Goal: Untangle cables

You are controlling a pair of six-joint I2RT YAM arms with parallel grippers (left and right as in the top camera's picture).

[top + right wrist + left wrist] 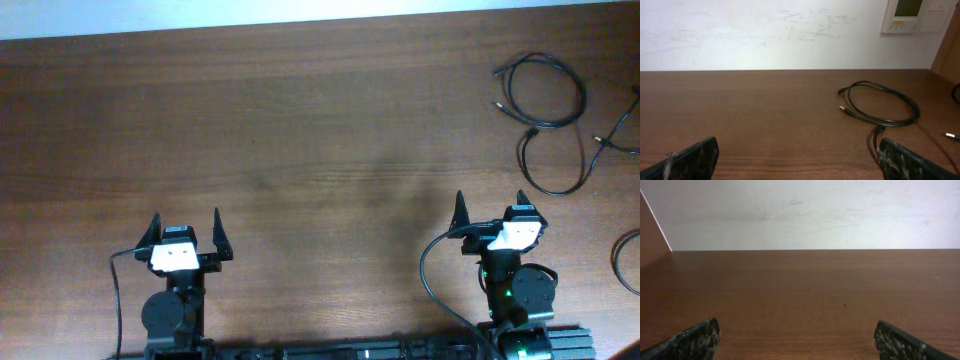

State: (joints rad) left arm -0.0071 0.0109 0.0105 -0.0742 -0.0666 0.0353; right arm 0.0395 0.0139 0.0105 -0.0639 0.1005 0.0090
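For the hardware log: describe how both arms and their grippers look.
The left arm and right arm are black, each with a white block at the wrist. The left gripper and right gripper have two black, pointed fingers. A thick black cable loops off each wrist; a green light glows on the right arm.

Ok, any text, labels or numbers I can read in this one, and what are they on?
Nothing here can be read.
On the wall panel: a small screen and a yellowish strip, both too blurred to read.
On the cables, table, left gripper and right gripper: no text visible.
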